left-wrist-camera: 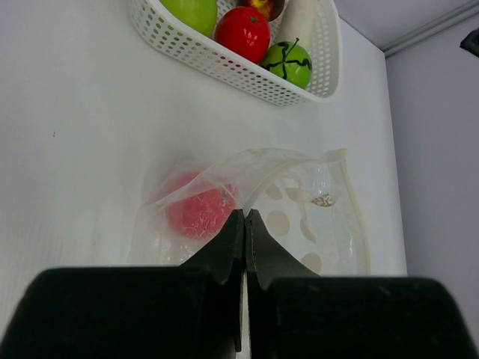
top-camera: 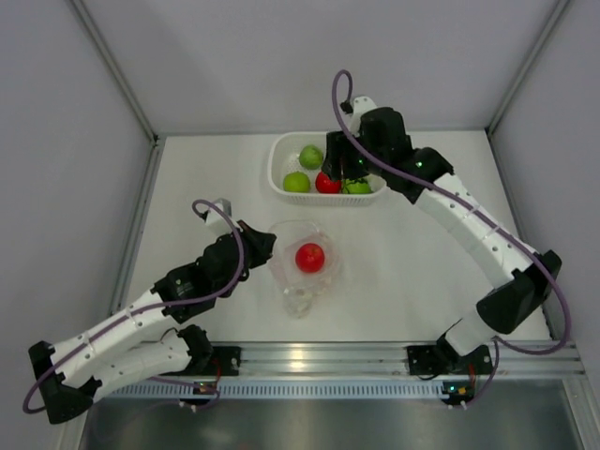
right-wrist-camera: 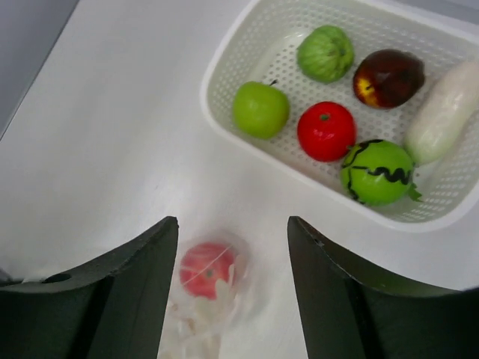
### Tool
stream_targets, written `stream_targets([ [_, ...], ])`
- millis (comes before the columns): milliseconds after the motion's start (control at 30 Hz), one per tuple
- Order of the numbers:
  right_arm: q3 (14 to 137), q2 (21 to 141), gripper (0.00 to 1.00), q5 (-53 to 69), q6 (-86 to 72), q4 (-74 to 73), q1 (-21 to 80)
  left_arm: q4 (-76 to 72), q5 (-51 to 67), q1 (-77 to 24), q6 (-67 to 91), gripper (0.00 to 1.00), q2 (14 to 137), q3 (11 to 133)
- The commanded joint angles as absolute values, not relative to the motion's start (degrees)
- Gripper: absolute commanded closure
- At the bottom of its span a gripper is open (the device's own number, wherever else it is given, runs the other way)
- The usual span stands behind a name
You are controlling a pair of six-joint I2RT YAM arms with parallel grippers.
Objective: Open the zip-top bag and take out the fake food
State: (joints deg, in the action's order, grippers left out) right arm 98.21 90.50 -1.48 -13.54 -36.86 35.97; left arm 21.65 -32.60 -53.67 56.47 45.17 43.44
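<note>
The clear zip-top bag [top-camera: 305, 267] lies on the table in front of the white basket, with one red ball [top-camera: 310, 257] of fake food inside it. My left gripper [left-wrist-camera: 245, 221] is shut on the left edge of the zip-top bag [left-wrist-camera: 307, 217], and the film rises to its tips beside the red ball [left-wrist-camera: 198, 211]. My right gripper [right-wrist-camera: 232, 232] hovers open and empty high over the basket's near side. Far below it are the zip-top bag [right-wrist-camera: 198, 314] and the red ball [right-wrist-camera: 207, 269]. In the overhead view the right gripper [top-camera: 342, 172] is over the basket.
The white perforated basket [right-wrist-camera: 224, 67] at the back holds several pieces: a green apple [right-wrist-camera: 260, 109], a red ball [right-wrist-camera: 325, 131], a striped green ball [right-wrist-camera: 376, 172], a maroon fruit [right-wrist-camera: 388, 77] and a white elongated piece [right-wrist-camera: 445, 112]. Grey walls close the table's sides.
</note>
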Motion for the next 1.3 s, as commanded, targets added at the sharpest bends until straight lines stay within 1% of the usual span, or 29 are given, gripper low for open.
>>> stream_targets([
  [0, 94.2, 85.2, 0.4, 2.7, -13.6, -40.0, 42.2, 21.2, -32.9, -53.4, 58.4, 1.0, 45.7, 46.1],
  [133, 88.3, 79.4, 0.42, 0.4, -16.1, -38.6, 50.1, 21.1, -33.0, -53.5, 59.8, 1.0, 46.2, 45.9],
  [200, 85.8, 78.3, 0.45, -2.3, -17.8, -38.5, 53.2, 21.3, -33.1, -53.5, 60.4, 1.0, 46.6, 45.8],
  [433, 80.3, 80.1, 0.48, -4.7, -21.9, -34.2, 60.4, 21.3, -33.4, -53.5, 62.1, 1.0, 47.5, 45.9],
  [500, 78.6, 81.4, 0.5, -5.5, -23.0, -33.4, 60.6, 21.1, -33.4, -53.5, 62.6, 1.0, 47.5, 45.7],
  [667, 76.8, 85.6, 0.51, -11.0, -25.2, -29.5, 61.4, 21.3, -32.9, -53.5, 62.8, 1.0, 47.4, 45.5],
  [800, 76.9, 89.1, 0.51, -20.4, -29.8, -29.1, 61.4, 21.2, -31.8, -53.5, 62.6, 1.0, 47.7, 45.7],
  [867, 77.3, 91.4, 0.51, -23.1, -31.3, -29.2, 61.4, 21.2, -31.0, -53.5, 62.4, 1.0, 48.1, 45.9],
  [900, 77.2, 92.0, 0.51, -25.7, -32.3, -28.8, 61.4, 21.3, -30.7, -53.5, 62.4, 1.0, 48.5, 45.9],
  [1033, 75.6, 95.0, 0.47, -29.3, -32.8, -25.8, 61.3, 21.3, -28.7, -53.5, 62.6, 1.0, 49.8, 45.7],
  [1100, 74.5, 96.3, 0.43, -30.7, -32.3, -22.6, 61.1, 21.3, -28.1, -53.5, 62.5, 1.0, 50.5, 45.5],
  [1267, 72.0, 99.3, 0.42, -31.3, -31.8, -18.5, 59.0, 21.3, -27.2, -53.5, 62.0, 1.0, 51.3, 44.7],
])
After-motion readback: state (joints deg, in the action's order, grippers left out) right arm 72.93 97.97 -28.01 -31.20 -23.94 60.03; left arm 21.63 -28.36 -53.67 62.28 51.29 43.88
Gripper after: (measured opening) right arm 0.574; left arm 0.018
